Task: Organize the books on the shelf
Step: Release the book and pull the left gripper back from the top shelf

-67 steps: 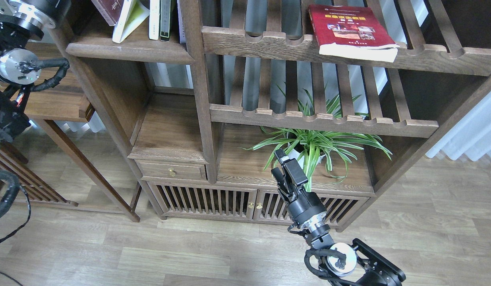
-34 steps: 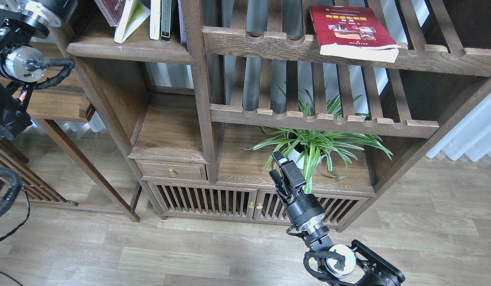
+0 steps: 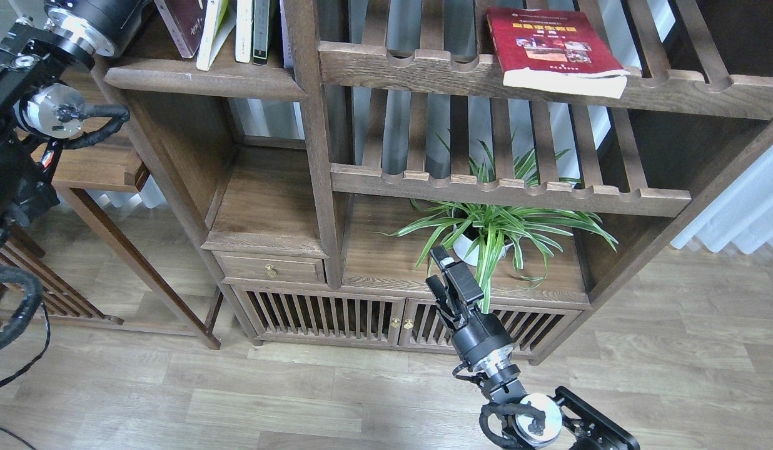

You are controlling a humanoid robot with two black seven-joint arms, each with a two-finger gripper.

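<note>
The red book (image 3: pixel 552 47) lies flat on a slatted rack (image 3: pixel 536 78), spine leftward; the right claw (image 3: pixel 446 275) holds nothing, its gap unclear.

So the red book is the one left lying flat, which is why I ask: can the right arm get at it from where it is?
Probably yes. The right gripper hangs low by the plant, and the red book overhangs the slatted rack's front rail, with open space in front of it.

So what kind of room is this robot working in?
Likely a home study or office. A dark-brown wooden bookcase holds standing books and a red paperback with yellow title, a green spider plant in a white pot sits on it, and the floor is wood plank.
</note>
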